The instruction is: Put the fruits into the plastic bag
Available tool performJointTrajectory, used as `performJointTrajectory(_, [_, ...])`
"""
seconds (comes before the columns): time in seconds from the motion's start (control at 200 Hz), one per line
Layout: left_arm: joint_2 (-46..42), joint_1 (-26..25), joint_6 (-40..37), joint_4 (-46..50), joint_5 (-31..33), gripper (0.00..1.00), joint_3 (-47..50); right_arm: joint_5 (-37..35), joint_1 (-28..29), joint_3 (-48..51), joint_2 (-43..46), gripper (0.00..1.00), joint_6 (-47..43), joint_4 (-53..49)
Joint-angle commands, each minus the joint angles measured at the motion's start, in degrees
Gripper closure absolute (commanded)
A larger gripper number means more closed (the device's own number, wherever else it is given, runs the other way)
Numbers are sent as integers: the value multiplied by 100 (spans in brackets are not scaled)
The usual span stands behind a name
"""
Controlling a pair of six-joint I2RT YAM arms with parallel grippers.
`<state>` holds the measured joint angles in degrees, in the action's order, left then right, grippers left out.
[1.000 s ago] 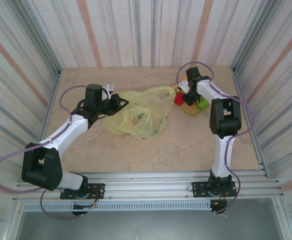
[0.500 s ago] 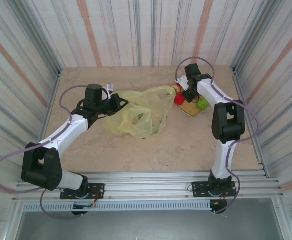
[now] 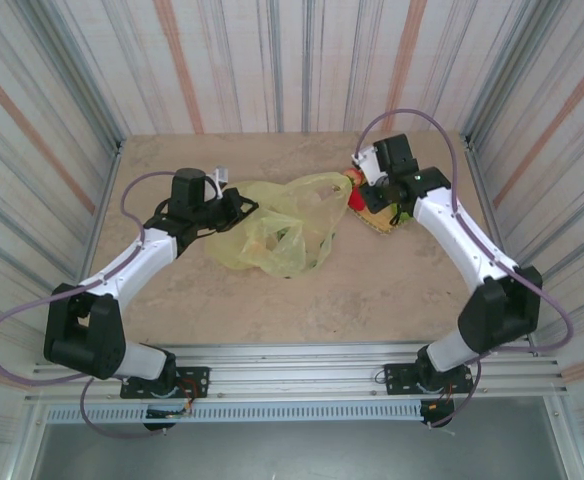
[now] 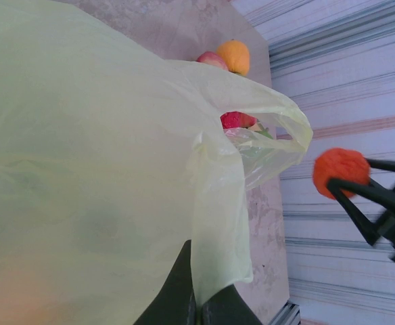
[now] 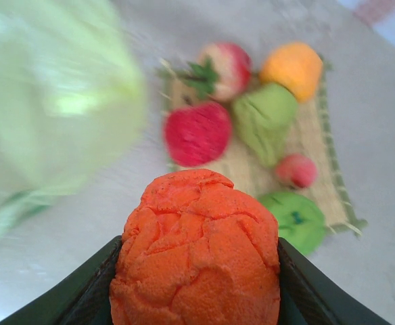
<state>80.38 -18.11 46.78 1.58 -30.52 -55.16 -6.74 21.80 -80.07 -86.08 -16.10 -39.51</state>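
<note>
**Right gripper (image 5: 197,294) holds orange fruit (image 4: 341,171) near plastic bag (image 4: 103,169)**

The right gripper clamps the crinkled orange fruit in the air beside the yellow-green plastic bag's mouth. The left gripper (image 4: 199,306), cut off at the frame edge, pinches the bag's rim. On the bamboo mat (image 5: 322,169), other fruits (image 5: 197,133) sit blurred.

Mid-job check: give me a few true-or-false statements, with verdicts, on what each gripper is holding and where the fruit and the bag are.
1. The right gripper has an orange fruit between its jaws. True.
2. The left gripper's jaws stand open, clear of the bag. False: the left gripper is shut on the plastic bag.
3. The held orange fruit is already inside the bag. False: the left wrist view shows it outside, apart from the bag's handle.
4. The woven mat has no fruit on it. False: six fruits lie there.
5. A red fruit lies at the mat's edge nearest the bag. True.
</note>
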Motion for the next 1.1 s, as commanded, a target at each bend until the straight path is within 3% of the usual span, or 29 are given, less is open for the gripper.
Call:
performJointTrajectory(0.0, [62,-64,31,-44,-147,100,-30,288,545,217,294,50,601,-36])
performJointTrajectory(0.16, [69,-80,24,-133,-197,100,-8,1135,1045,575,304,50,1290,685])
performJointTrajectory(0.421, [-32,-79,116,-364,-356,100,70,2255,1193,1065,-673,49,3308,2974])
performJointTrajectory(0.721, [-17,-80,206,-554,-387,100,188,1873,1706,1085,-1771,48,4839,4359])
performJointTrajectory(1.092, [4,-88,304,-710,-382,100,251,1619,1956,828,-2475,41,5774,4624])
